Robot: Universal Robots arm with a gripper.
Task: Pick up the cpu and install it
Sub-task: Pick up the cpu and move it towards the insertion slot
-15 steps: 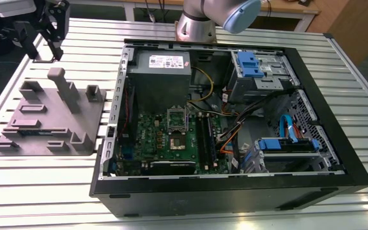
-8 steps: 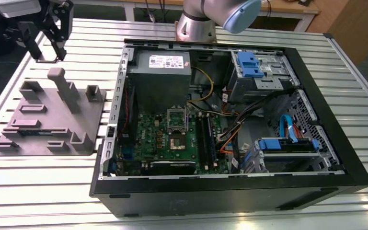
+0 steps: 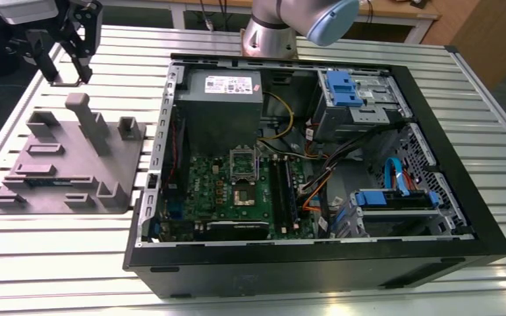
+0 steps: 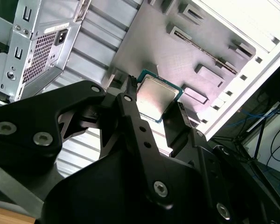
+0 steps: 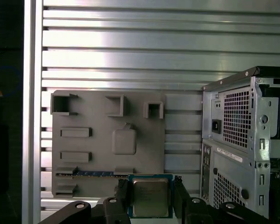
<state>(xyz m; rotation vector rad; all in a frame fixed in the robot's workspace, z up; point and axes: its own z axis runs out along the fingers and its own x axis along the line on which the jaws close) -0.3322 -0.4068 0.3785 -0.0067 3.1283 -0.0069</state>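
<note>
Exterior view read as a clock face, left to right.

1. Claw [image 3: 68,76]: black, at 10 o'clock, raised above the slatted bench [image 3: 51,263]. It is narrowed onto the cpu [image 4: 157,97] [image 5: 150,196], seen in both wrist views and pinched by two opposite edges.
2. Cpu: square, so no long axis. Its silver lid faces the wrist cameras and a green rim shows around it. Its edges run parallel to the fixture's edges. Any marking on the lid cannot be made out.
3. Grey fixture [image 3: 68,171]: on the bench at 9 o'clock, below the claw.
4. Open computer case [image 3: 323,270]: from centre to 3 o'clock.
5. Power supply [image 3: 222,112]: at 12 o'clock inside the case. It has a white label [image 3: 226,83] whose print is unreadable.
6. Green motherboard [image 3: 200,178]: at centre, with its socket [image 3: 242,194] bare.
</note>
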